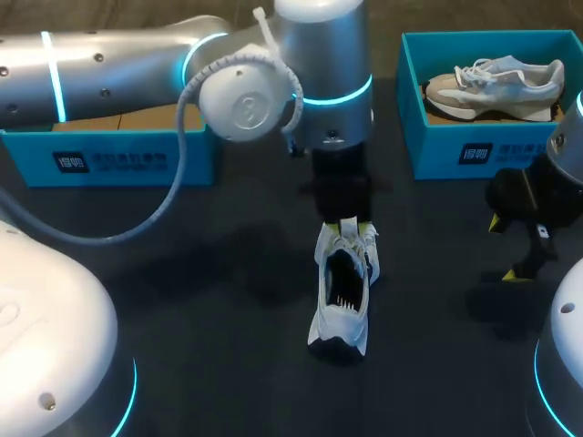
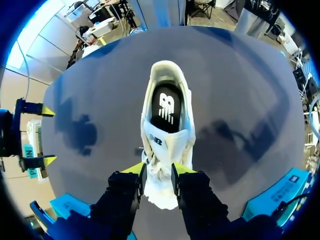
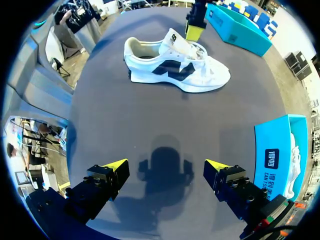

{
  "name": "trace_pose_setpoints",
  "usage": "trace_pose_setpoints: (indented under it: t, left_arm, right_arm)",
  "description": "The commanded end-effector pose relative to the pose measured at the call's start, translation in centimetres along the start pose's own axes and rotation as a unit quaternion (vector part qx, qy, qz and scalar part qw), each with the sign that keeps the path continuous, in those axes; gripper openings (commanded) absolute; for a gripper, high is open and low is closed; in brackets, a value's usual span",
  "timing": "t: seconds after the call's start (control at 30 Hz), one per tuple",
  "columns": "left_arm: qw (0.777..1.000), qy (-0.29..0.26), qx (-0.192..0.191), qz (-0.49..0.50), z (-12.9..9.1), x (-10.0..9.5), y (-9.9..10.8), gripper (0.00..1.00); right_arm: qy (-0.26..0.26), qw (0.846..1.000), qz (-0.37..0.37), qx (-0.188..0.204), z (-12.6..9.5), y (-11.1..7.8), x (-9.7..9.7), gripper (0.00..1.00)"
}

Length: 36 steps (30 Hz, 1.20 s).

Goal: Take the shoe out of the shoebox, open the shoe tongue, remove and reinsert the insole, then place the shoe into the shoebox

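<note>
The white shoe [image 1: 342, 296] is out of its box. It stands on its sole in the middle of the table [image 1: 228, 264], a bit closer to the near edge, with its toe toward the far edge.

The left gripper [image 2: 159, 175] comes straight down on the front of the shoe. Its two yellow fingers sit one on each side of the laced part. The white cloth fills the gap between them, so it looks closed on the shoe there. The tongue [image 2: 167, 142] stands up just ahead of the fingers. Past it the dark insole [image 2: 167, 107] shows inside the shoe.

The right gripper [image 3: 166, 167] hangs by the right edge of the table, well apart from the shoe. Its fingers are wide open and hold nothing.

A blue shoebox [image 1: 437, 150] sits at the far right corner with a second shoe [image 1: 496, 82] in it. Another blue box [image 1: 109, 159] sits at the far left corner, partly hidden by the left arm.

The shoe looks light. Its top is soft and will bend, and its sole looks stiffer. The tongue is a thin flap, so I would pinch its top edge to pull it open. The insole is likely thin and floppy, and the heel end is the best place to take it, where the hole is widest. One gripper should hold the shoe down — or it may lift or tip. The laces are loose and could catch on a finger.
</note>
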<state>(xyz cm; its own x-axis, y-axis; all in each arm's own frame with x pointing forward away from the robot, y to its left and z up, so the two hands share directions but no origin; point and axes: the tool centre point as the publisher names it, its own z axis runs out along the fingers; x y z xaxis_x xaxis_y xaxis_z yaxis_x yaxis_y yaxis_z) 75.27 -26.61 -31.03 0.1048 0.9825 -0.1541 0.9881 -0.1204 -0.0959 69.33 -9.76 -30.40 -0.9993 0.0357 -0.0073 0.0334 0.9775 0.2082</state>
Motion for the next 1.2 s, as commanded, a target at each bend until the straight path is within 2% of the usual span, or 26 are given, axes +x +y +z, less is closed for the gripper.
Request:
trace_pose_setpoints:
  t: [0.03,0.33,0.63,0.87,1.03,1.13,1.17,1.2]
  left_arm:
    - [1.0,0.01,0.007,0.005,1.9,-0.4,0.0,0.3]
    - [1.0,0.006,0.006,-0.001,2.4,2.0,-2.4,0.28]
    - [1.0,0.003,0.011,-0.006,3.0,2.5,-3.1,0.27]
    - [1.0,-0.022,-0.002,0.0,-0.1,1.9,-4.0,0.3]
    - [0.999,-0.007,-0.023,-0.027,-1.9,1.4,-4.7,0.31]
    - [0.999,0.003,-0.026,-0.037,-2.6,1.2,-5.2,0.39]
    - [0.999,0.004,-0.02,-0.041,-2.9,1.2,-5.4,0.51]
    - [0.999,0.005,-0.019,-0.042,-3.1,1.2,-5.5,0.71]
  right_arm:
    - [-0.001,1.0,0.001,0.002,0.0,0.0,0.1,1.0]
    - [-0.001,1.0,0.001,0.002,0.0,0.0,0.1,1.0]
    - [-0.001,1.0,0.001,0.002,0.0,0.0,0.1,1.0]
    - [-0.001,1.0,0.001,0.002,0.0,0.0,0.1,1.0]
    - [-0.001,1.0,0.001,0.002,0.0,0.0,0.1,1.0]
    - [-0.001,1.0,0.001,0.002,0.0,0.0,0.1,1.0]
    - [-0.001,1.0,0.001,0.002,0.0,0.0,0.1,1.0]
    - [-0.001,1.0,0.001,0.002,0.0,0.0,0.1,1.0]
